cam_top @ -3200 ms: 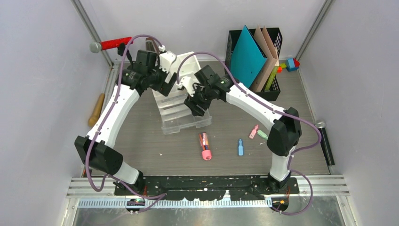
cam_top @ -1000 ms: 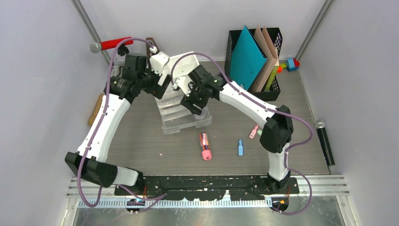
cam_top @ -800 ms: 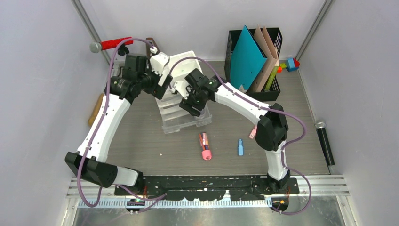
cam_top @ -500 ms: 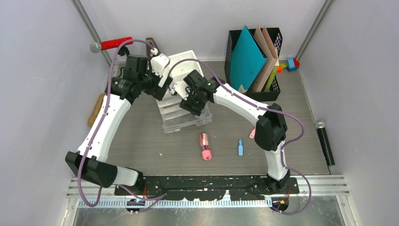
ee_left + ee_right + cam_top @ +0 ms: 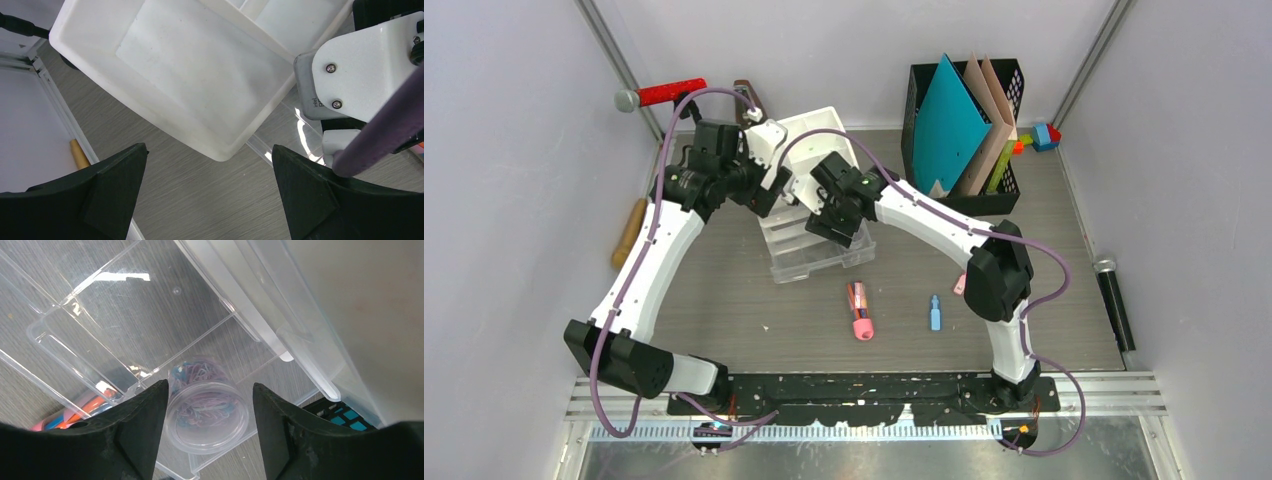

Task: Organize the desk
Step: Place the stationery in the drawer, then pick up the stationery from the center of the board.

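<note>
While my left gripper [image 5: 208,150] hangs wide open with a white tray [image 5: 190,75] corner directly beneath it, my right gripper [image 5: 209,390] has a clear cup [image 5: 207,415] of paper clips between its open fingers just above a clear drawer [image 5: 125,315], and the desk [image 5: 200,200] lies below both.

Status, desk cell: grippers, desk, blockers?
Left gripper open, empty, over white tray. Right gripper straddles paperclip jar at clear organizer, grip unconfirmed. Desk: pink-capped marker, blue piece loose. No obstruction seen.
</note>
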`<state>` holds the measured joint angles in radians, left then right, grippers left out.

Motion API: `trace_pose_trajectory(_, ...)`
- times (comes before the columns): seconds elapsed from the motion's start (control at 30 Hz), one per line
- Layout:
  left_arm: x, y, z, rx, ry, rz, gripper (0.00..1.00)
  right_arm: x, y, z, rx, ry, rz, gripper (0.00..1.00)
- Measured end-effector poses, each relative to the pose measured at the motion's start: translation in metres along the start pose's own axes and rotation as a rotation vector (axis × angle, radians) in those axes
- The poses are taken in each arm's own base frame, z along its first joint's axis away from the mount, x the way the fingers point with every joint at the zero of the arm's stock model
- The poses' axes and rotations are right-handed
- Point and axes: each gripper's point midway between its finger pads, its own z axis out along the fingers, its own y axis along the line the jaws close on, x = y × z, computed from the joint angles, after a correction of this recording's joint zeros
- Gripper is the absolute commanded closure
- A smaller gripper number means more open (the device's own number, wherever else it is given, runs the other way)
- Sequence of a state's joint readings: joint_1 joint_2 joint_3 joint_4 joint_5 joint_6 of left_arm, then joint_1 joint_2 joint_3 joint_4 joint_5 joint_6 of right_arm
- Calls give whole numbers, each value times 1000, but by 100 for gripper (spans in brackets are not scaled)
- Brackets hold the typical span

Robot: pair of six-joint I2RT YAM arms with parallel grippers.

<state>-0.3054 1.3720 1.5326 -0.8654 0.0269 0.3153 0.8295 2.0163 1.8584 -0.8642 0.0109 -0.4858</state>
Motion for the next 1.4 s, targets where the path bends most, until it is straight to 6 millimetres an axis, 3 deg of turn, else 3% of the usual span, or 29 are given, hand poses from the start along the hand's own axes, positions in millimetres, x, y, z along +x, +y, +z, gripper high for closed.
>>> trace_pose_trajectory(0.17, 0, 0, 0, 0, 0, 6, 0, 1, -1, -3, 16, 12, 4, 21)
trace_pose_trajectory(0.5, 0, 2, 0, -6, -1, 6, 0, -22, 7, -16, -41, -61, 87, 21)
trace_pose_trajectory(0.7, -1, 1, 0, 0, -4, 6, 0, -24, 21, -25, -106, -85, 138, 20)
trace_pose_trajectory(0.97, -9, -8, 0, 42, -40, 6, 0, 1, 36, -59, -137, -91, 177, 20)
trace_pose_trajectory(1.17, -14, -3, 1, 22, -61, -8, 0, 12, 69, -86, -228, -171, 150, 20)
trace_pose_trajectory(1.27, -17, -2, 4, 16, -78, -17, 0, 26, 88, -84, -279, -177, 153, 20)
trace_pose_trajectory(1.4, -17, -2, 9, 13, -87, -18, 0, 50, 110, -61, -333, -131, 163, 20)
